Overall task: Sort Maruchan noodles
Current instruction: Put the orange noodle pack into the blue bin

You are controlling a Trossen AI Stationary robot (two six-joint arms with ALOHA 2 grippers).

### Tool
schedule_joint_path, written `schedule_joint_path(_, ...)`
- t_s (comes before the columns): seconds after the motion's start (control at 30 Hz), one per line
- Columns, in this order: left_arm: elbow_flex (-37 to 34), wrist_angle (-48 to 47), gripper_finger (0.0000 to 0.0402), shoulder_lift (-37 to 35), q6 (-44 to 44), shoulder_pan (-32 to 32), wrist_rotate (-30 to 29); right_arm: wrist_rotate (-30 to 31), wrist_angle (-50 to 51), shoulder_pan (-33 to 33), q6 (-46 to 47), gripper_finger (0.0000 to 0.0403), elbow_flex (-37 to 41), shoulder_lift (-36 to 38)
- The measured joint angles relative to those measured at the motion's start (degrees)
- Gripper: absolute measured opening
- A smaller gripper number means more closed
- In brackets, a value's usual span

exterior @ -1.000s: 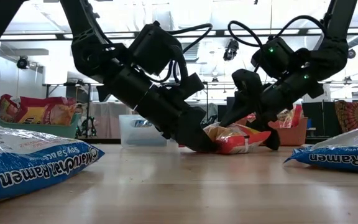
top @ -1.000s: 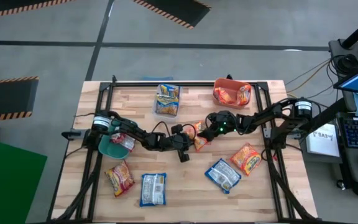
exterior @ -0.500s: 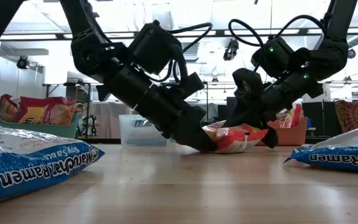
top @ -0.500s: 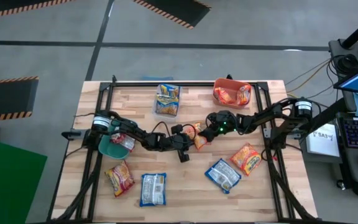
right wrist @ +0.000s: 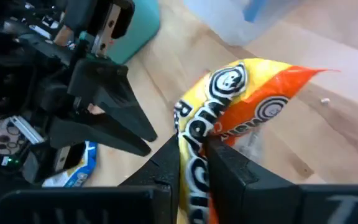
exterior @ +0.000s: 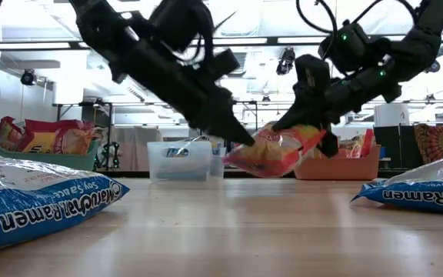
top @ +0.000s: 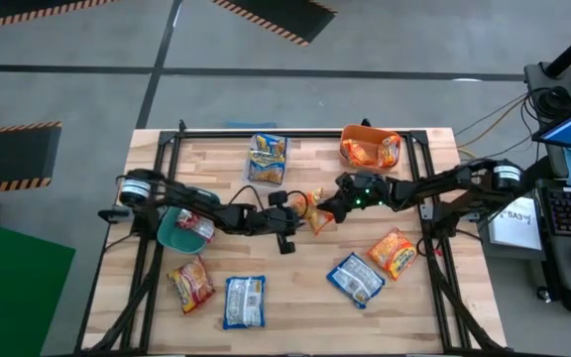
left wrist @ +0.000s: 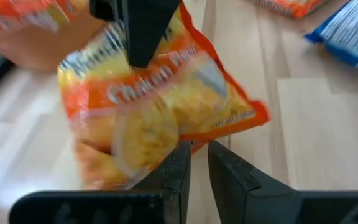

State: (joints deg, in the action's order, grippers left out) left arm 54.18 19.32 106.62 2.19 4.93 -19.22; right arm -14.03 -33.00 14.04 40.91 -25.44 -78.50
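Your overhead view hides most of the orange-and-yellow packet (top: 316, 211) under the two pincers, and the low view cuts off the blue packets at both edges, so read the grip from the wrist views. There the left pincer (left wrist: 199, 163) stands narrow, its fingers empty beside the packet (left wrist: 160, 109), and the right pincer (right wrist: 192, 163) is closed on one edge (right wrist: 241, 106) of it. In the low view the packet (exterior: 271, 150) hangs clear of the wooden surface (exterior: 229, 231), held by the right pincer alone. Taking that packet as your landmark: the clear bin (top: 267, 159) behind it to the left holds a blue-and-yellow packet, the orange bin (top: 369, 147) behind it to the right holds orange packets, and the teal bin (top: 183, 230) well to its left holds a packet partly covered by the left arm. In front of it lie four more packets, two to its left (top: 191, 283) (top: 244, 300) and two to its right (top: 356, 279) (top: 394, 252). A second ago the packet lay on the surface with the right pincer wide around it; now it is lifted and that pincer has closed.
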Motion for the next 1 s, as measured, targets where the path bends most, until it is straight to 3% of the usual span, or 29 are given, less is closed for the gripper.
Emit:
schedule_joint_path(0.5, -6.4, 0.0, 0.0039, -19.0, 12.2, -0.2, 0.2, 1.0, 7.1, 0.6, -4.3, 0.0017, -3.0, 15.4)
schedule_joint_path(0.6, -8.2, 1.0, 0.0039, -21.5, 11.9, -0.2, 0.2, 2.6, 15.7, 0.6, -4.6, 0.001, -5.9, 17.7)
schedule_joint_path(0.77, -12.8, 4.8, 0.0039, -21.5, 10.8, -0.4, 0.3, 6.6, 38.7, 0.6, -4.8, 0.0009, -13.0, 20.3)
schedule_joint_path(0.9, -15.1, 10.3, 0.0039, -21.4, 10.8, -0.9, 0.3, 16.9, 58.5, 0.6, -7.2, 0.0009, -18.0, 20.0)
schedule_joint_path(1.0, -15.4, 11.2, 0.0039, -21.5, 10.8, -1.0, 0.3, 23.9, 65.1, 0.6, -7.0, 0.0009, -18.0, 18.4)
